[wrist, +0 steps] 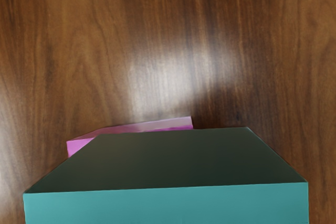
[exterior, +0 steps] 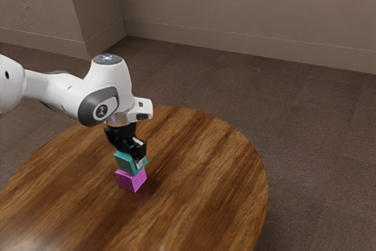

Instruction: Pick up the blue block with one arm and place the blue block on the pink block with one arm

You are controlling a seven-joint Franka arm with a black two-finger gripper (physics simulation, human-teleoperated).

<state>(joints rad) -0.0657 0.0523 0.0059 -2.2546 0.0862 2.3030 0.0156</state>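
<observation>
A teal-blue block [exterior: 128,162] rests on top of the pink block [exterior: 131,180] near the middle of the round wooden table [exterior: 200,163]. My black gripper [exterior: 133,156] comes down from above and is shut on the blue block, its fingers on two opposite sides. In the wrist view the blue block [wrist: 168,182] lies right under my hand and covers most of the pink block [wrist: 131,131], of which a thin strip shows beyond the blue block's far edge.
The table's curved edge [exterior: 261,186] runs along the exterior view's right, with grey carpet floor [exterior: 305,116] beyond it. Bare wood surrounds the two stacked blocks on every side.
</observation>
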